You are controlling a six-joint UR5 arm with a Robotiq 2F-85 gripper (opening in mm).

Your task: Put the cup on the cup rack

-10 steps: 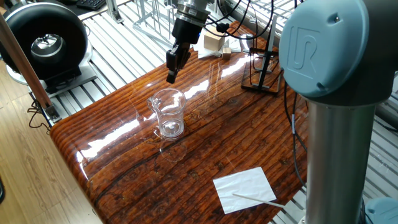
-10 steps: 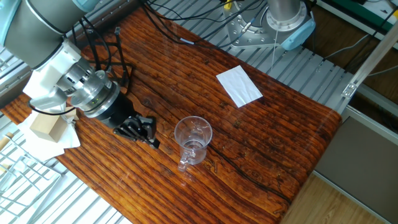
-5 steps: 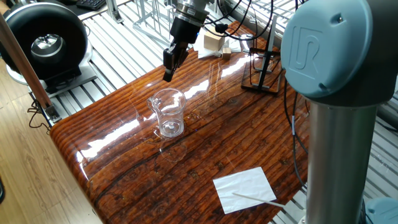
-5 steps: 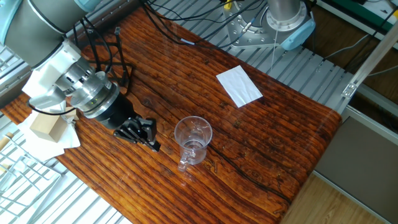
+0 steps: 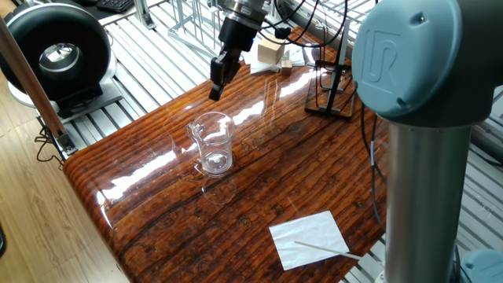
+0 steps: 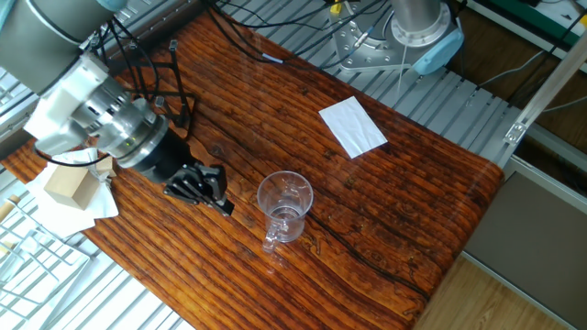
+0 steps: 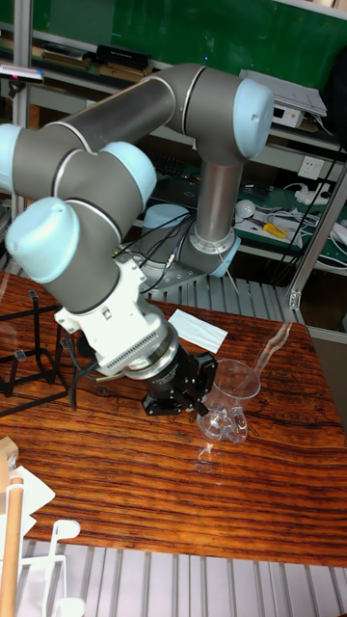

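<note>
The clear cup (image 5: 213, 143) stands upright on the wooden table, with its handle toward the left; it also shows as the cup (image 6: 285, 206) and the cup (image 7: 229, 390). My gripper (image 5: 214, 93) hangs tilted above the table just behind the cup, a short gap away and not touching it. Its black fingers taper to one point, so it looks shut and empty. From above, the gripper (image 6: 223, 204) lies left of the cup. The gripper (image 7: 200, 384) sits close beside the cup. The black wire cup rack (image 5: 330, 90) stands at the far right of the table, seen as the cup rack (image 7: 24, 359) at the left.
A white paper sheet (image 5: 308, 238) lies near the front right edge. A wooden block (image 5: 269, 53) on papers sits behind the gripper. A silver wire rack (image 6: 27, 252) lies off the table beside the block. A black round device (image 5: 59, 51) stands at the left.
My gripper has hardly moved. The cup has not moved.
</note>
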